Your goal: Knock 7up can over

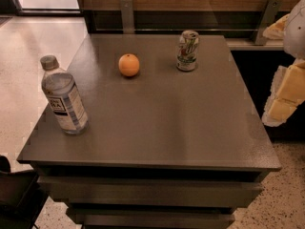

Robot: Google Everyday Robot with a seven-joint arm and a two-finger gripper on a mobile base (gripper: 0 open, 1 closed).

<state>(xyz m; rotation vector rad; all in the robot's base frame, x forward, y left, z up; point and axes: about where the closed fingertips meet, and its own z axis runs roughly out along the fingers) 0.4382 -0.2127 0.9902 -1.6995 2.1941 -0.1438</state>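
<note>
The 7up can stands upright on the far right part of the grey table. It is white and green with a silver top. My gripper shows as white and yellow parts at the right edge of the view. It hangs beyond the table's right side, to the right of the can and nearer the camera, well apart from it. Part of the gripper is cut off by the frame edge.
An orange sits to the left of the can. A clear plastic water bottle with a grey cap stands upright near the table's left edge. A wooden wall with metal brackets runs behind the table. A dark chair is at the lower left.
</note>
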